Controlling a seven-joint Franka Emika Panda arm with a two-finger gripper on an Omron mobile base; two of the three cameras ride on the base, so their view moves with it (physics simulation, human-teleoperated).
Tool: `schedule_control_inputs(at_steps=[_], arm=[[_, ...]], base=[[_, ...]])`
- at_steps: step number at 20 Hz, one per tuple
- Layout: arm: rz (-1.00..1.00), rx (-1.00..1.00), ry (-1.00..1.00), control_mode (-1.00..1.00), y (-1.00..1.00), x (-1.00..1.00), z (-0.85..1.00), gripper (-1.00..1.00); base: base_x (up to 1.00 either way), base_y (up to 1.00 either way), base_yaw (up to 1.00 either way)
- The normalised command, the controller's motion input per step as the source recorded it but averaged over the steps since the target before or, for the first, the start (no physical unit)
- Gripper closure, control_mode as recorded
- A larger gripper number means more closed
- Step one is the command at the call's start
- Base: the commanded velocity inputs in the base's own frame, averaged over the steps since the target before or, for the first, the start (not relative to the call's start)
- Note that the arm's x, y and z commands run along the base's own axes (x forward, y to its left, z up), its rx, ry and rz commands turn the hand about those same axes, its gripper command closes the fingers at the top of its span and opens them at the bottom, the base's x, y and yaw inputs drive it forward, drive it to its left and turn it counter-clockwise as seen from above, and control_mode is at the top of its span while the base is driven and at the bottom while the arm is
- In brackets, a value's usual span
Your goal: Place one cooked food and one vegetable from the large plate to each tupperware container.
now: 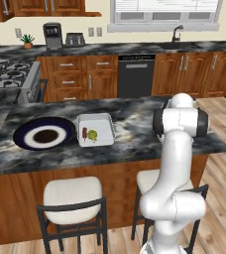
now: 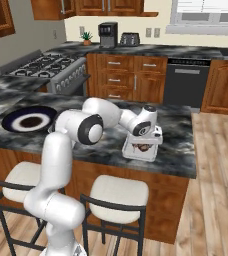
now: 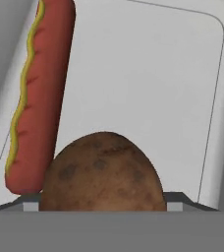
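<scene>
The large plate (image 1: 21,133) lies on the dark marble counter (image 1: 135,134), its dark centre bare. Just beside it sits 1 tupperware container (image 1: 102,121) holding a small sausage-like piece (image 1: 84,134) and a green vegetable (image 1: 92,135). Well apart, near the counter's other end, the second container (image 2: 136,155) sits under the gripper (image 2: 145,144). In the hand view its pale floor carries a hot dog (image 3: 38,93) with a mustard line, and a brown potato (image 3: 101,174) touching the hot dog's lower end. The potato sits right at the gripper, whose jaws stand spread wide; whether they touch the potato cannot be told. 2 stools (image 1: 73,198) stand below the counter.
</scene>
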Motion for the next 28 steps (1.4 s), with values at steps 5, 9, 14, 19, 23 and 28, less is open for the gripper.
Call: schedule_control_inputs(at_steps=[5, 9, 14, 19, 23, 28], arm=[[0.00, 0.00, 0.00, -1.00, 0.25, 0.36, -0.60, 1.00], [0.00, 0.00, 0.00, -1.00, 0.24, 0.19, -0.22, -1.00], [0.00, 0.00, -0.02, -1.00, 0.01, 0.00, 0.16, -1.00], [0.00, 0.00, -0.06, -1.00, 0.00, -0.14, 0.27, -1.00], [0.00, 0.00, -0.09, -1.00, 0.08, -0.21, 0.37, -1.00], [0.00, 0.00, -0.19, -1.00, 0.16, -0.63, 0.54, -1.00]], base=[[0.00, 0.00, 0.00], [0.00, 0.00, 0.00], [0.00, 0.00, 0.00], [0.00, 0.00, 0.00], [0.00, 0.00, 0.00], [0.00, 0.00, 0.00]])
